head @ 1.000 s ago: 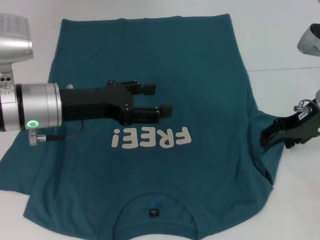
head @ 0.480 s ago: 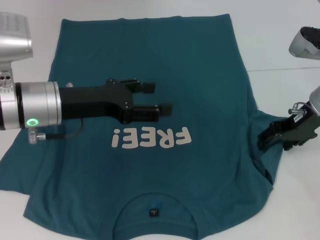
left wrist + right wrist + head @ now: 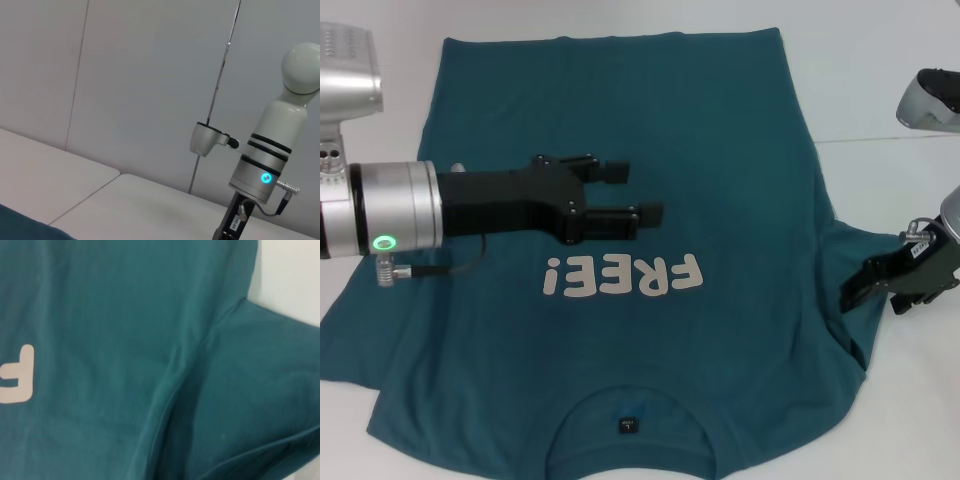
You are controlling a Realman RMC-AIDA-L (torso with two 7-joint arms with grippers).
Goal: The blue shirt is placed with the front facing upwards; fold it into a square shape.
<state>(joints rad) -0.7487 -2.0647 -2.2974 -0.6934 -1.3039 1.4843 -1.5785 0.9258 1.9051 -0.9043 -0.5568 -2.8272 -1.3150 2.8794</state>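
I have the blue shirt (image 3: 720, 160) lying flat and front up across most of the head view, its hem along the top of the frame and its collar at the bottom edge. The whitish "FREE!" print (image 3: 622, 275) sits a little below the middle of the frame and reads upside down from where I look. The small black neck label (image 3: 628, 425) shows inside the collar at bottom centre. One sleeve spreads toward the lower left corner; the other reaches out at the right, where the cloth is creased and bunched near the armpit seam.

My left gripper (image 3: 638, 192) reaches in from the left edge and hangs over the chest of the shirt, just above the print. Its two black fingers point toward the right of the frame and stand apart with nothing between them. My right gripper (image 3: 860, 288) is at the right edge of the frame, its dark tip at the sleeve on that side. It is partly open and not closed on the cloth.

In the right wrist view I see mostly teal fabric with the sleeve seam and one letter of the print. The white table (image 3: 880, 80) shows around the shirt. The left wrist view looks at a pale wall (image 3: 125, 75) and the right arm (image 3: 272, 145) standing upright.
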